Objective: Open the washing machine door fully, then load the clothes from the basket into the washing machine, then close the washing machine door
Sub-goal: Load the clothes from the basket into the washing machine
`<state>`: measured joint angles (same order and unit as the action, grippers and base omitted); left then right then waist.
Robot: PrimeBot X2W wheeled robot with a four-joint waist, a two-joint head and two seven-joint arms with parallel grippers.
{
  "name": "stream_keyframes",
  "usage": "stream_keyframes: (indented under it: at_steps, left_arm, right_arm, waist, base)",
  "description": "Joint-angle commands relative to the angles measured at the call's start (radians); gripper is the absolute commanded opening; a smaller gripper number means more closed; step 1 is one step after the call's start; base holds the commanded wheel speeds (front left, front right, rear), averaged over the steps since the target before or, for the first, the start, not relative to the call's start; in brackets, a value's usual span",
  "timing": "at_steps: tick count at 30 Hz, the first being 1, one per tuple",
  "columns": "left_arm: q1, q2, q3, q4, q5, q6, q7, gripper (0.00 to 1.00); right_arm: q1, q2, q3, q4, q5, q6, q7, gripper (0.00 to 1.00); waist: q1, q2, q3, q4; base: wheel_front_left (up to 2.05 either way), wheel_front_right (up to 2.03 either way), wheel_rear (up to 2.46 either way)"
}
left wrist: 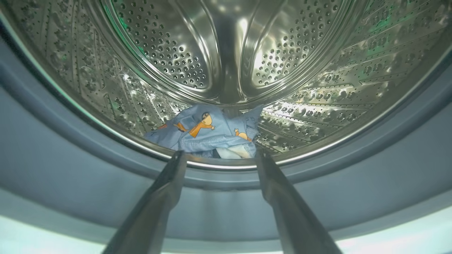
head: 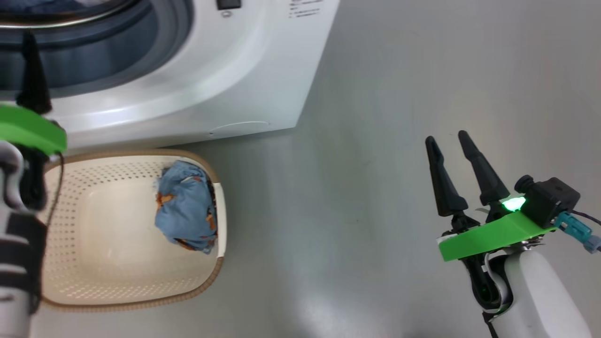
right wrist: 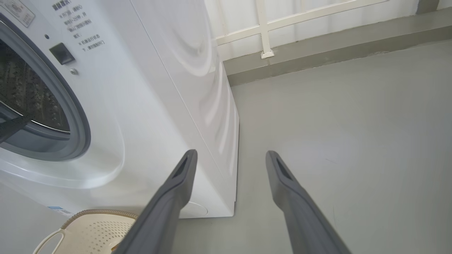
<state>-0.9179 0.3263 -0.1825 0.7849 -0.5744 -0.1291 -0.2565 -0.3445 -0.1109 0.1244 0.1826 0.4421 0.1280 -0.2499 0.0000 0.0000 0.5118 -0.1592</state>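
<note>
– Left claw [left wrist: 219, 153] is hanging at the drum [left wrist: 300, 106] mouth, fingers apart, gripping nothing; one blue bundle [left wrist: 208, 132] is lying inside.
– So loading is half done?
– I'm judging so. The other bundle [head: 188, 206] is sitting in the basket [head: 108, 234], against its right wall, before the washing machine [head: 188, 94].
– And the right claw [head: 446, 137]?
– Hovering over bare floor [head: 375, 188], fingers spread, empty.
– Next, a claw is needing to drop into the basket, pinch that cloth and carry it to the drum.
</note>
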Motion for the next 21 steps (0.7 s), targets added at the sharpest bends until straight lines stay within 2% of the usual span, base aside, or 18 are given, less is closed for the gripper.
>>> stream_keyframes:
  at_steps: [1, 5, 14, 21]
  left_arm:
    - [0.042, 0.036, 0.045, -0.051, 0.022, -0.002, -0.005, 1.0]
    - [0.145, 0.0, 0.115, -0.152, 0.066, -0.002, -0.005, 1.0]
    - [0.393, -0.083, 0.204, -0.341, 0.182, -0.002, -0.005, 1.0]
    - [0.522, -0.121, 0.246, -0.403, 0.207, -0.002, -0.005, 1.0]
  right_arm:
    - [0.034, -0.011, 0.015, -0.024, -0.004, 0.003, -0.012, 1.0]
    - [0.043, -0.025, 0.009, -0.023, -0.007, 0.003, -0.012, 1.0]
    - [0.07, -0.052, 0.003, -0.014, -0.008, 0.003, -0.012, 1.0]
    - [0.103, -0.073, 0.005, 0.001, -0.001, 0.003, -0.012, 1.0]
  waist:
    - [0.0, 0.0, -0.008, 0.018]
    - [0.0, 0.0, -0.023, 0.037]
    - [0.0, 0.0, -0.08, 0.067]
    - [0.0, 0.0, -0.149, 0.079]
  base:
    - [0.0, 0.0, 0.0]
    - [0.0, 0.0, 0.0]
    - [0.0, 0.0, 0.0]
    - [0.0, 0.0, 0.0]
